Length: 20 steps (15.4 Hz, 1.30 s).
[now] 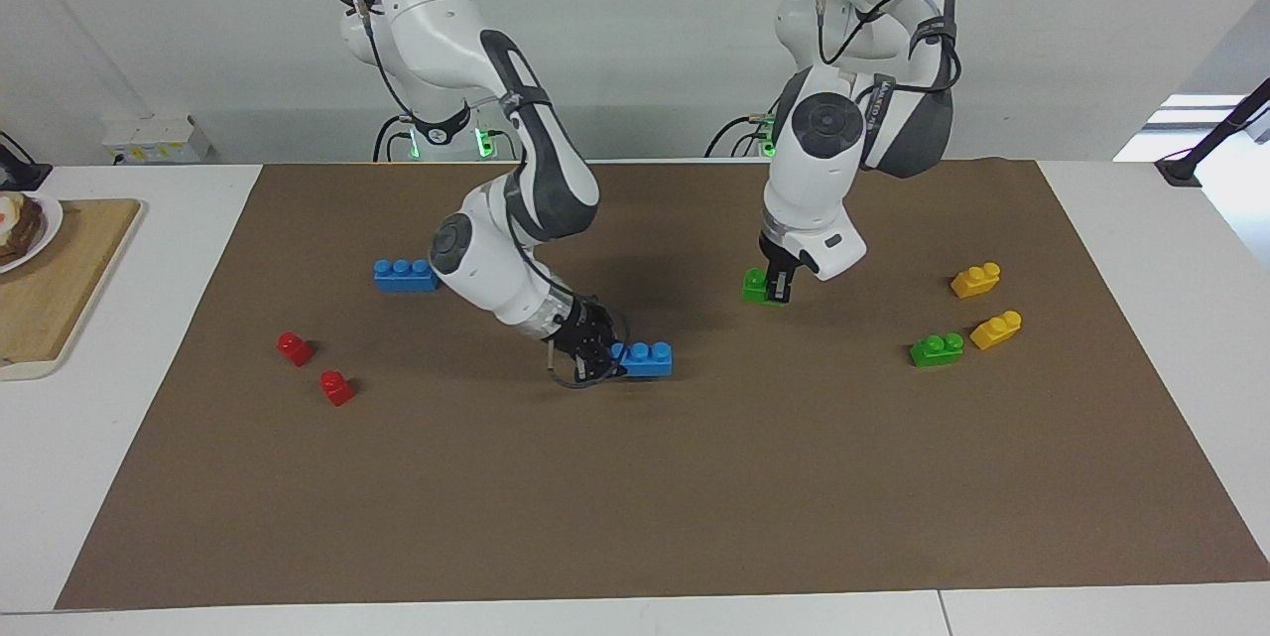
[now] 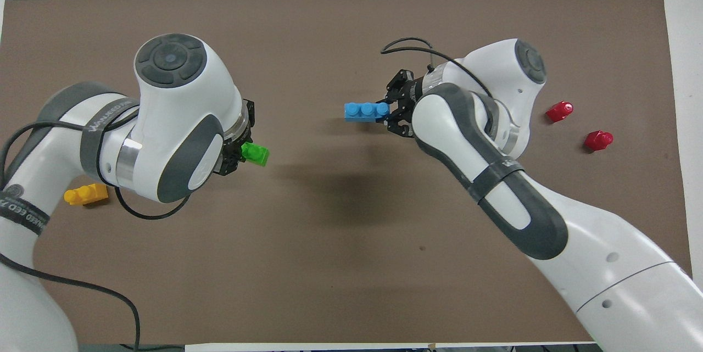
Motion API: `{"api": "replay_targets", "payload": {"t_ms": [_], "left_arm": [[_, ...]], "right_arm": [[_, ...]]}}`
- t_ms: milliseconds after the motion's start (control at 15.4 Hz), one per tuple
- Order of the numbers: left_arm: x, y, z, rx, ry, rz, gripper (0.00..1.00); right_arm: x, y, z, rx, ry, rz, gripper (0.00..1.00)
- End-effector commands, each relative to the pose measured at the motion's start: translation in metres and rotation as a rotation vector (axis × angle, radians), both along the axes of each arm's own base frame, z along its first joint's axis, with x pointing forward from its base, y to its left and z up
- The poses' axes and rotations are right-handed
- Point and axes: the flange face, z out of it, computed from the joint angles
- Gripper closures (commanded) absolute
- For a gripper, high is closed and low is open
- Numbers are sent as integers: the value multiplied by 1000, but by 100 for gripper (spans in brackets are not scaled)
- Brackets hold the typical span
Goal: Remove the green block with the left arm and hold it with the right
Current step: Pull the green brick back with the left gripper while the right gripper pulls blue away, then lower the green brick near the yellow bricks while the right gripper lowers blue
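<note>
We see the small bright green block point(image 1: 756, 286) pinched in the left gripper point(image 1: 779, 291), lifted clear above the brown mat point(image 1: 695, 477) and well apart from the blue brick point(image 1: 643, 358).

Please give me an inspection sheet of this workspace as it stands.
Surface: brown mat on white table.
Job's things: green block in left gripper, apart from blue brick in right gripper.
Clutter: second blue brick, two red pieces, two yellow bricks, another green brick.
Grippers: both shut on their bricks.
Cables: thin cable at right wrist.
Surroundings: cutting board.
</note>
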Motion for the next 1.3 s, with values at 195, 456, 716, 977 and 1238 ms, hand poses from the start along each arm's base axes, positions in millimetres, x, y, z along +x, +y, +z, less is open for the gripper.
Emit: {"api": "replay_targets", "payload": {"t_ms": [195, 456, 716, 977, 1238], "left_arm": [[-49, 91, -5, -61, 78, -500, 100], [-50, 162, -17, -146, 107, -736, 100], [-46, 221, -33, -204, 72, -905, 100], [-54, 247, -67, -188, 22, -910, 100], [-61, 254, -98, -200, 24, -958, 100]], "right_arm": [[22, -140, 13, 0, -27, 127, 100], [6, -202, 1, 22, 15, 105, 100], [-15, -241, -14, 42, 30, 120, 100], [-39, -273, -31, 57, 37, 129, 100], [-47, -294, -37, 59, 28, 115, 100]]}}
